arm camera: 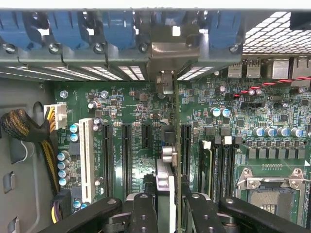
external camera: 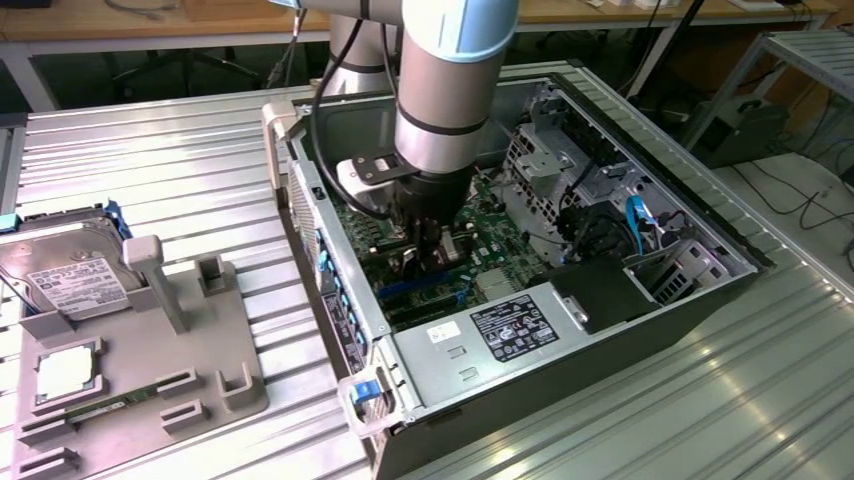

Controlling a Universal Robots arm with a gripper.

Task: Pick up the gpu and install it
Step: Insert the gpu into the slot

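The gpu (arm camera: 167,162) stands on edge between my two black fingers (arm camera: 144,211), thin and dark, with its silver bracket (arm camera: 167,53) up against the case's rear slot openings. My gripper (arm camera: 169,201) is shut on it. The card hangs over the green motherboard (arm camera: 126,104), in line with the black expansion slots (arm camera: 125,150); whether it sits in one I cannot tell. In the exterior view my gripper (external camera: 430,262) reaches down into the open computer case (external camera: 747,262), low over the board, and the arm covers most of the card.
Blue slot clips (arm camera: 68,26) line the case's rear wall. A power supply (external camera: 514,325) and a drive cage (external camera: 561,170) sit inside the case. On the exterior view's left, a grey holder (external camera: 187,340) carries a hard drive (external camera: 67,275) and a memory stick (external camera: 94,410).
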